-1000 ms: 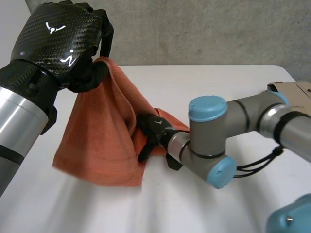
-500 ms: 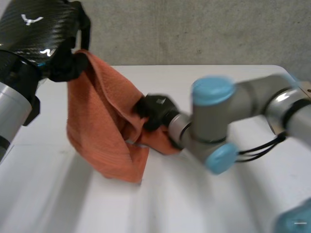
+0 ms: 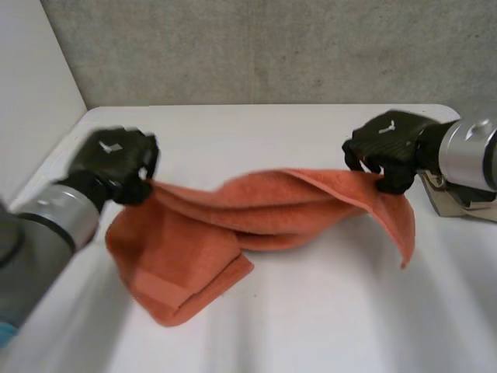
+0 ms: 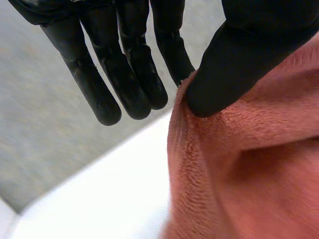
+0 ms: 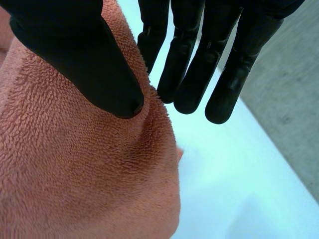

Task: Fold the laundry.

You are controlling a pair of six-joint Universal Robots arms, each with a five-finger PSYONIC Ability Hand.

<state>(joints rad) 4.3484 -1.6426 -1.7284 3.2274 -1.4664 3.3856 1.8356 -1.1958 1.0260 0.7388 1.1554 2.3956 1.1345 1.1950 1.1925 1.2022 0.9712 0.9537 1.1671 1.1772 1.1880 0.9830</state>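
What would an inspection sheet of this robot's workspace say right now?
Surface: white table.
Job's things: one orange towel, stretched between both hands, lower part sagging onto the table.
Clutter: beige object at the table's right edge, partly behind the right arm.
Hands: left hand pinches one end of the towel under its thumb; right hand pinches the other end.
Cables: nothing seen.
Surroundings: grey concrete wall behind the table; white panel past the left hand.

White table [image 3: 311, 318]: orange towel [image 3: 178, 260] partly on it, beige obj [image 3: 446, 203] near edge.
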